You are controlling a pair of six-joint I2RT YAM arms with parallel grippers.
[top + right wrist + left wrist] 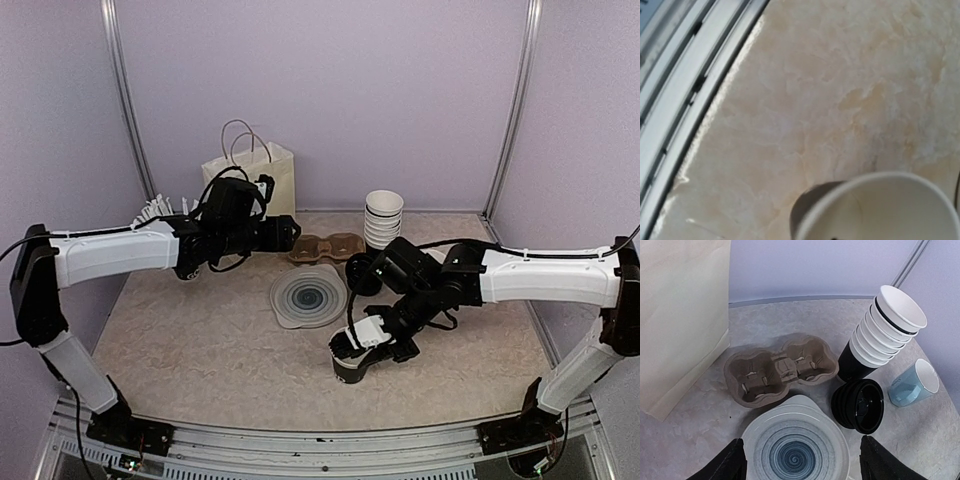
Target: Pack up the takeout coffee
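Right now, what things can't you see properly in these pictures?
Right hand: from above, its own wrist covers the fingers, so its grip on the black cup is unclear.
Black cup: the right wrist view is blurred and its bottom edge cuts the cup off.
White sticks: from above, the left arm hides what holds them.
Blue mug: missing from above; the right arm seems to cover it.

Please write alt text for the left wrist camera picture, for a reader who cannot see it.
A brown two-cup cardboard carrier lies centre, between a paper bag and stacked paper cups. Nearer: a blue-spiral plate, black cups, the open left gripper.
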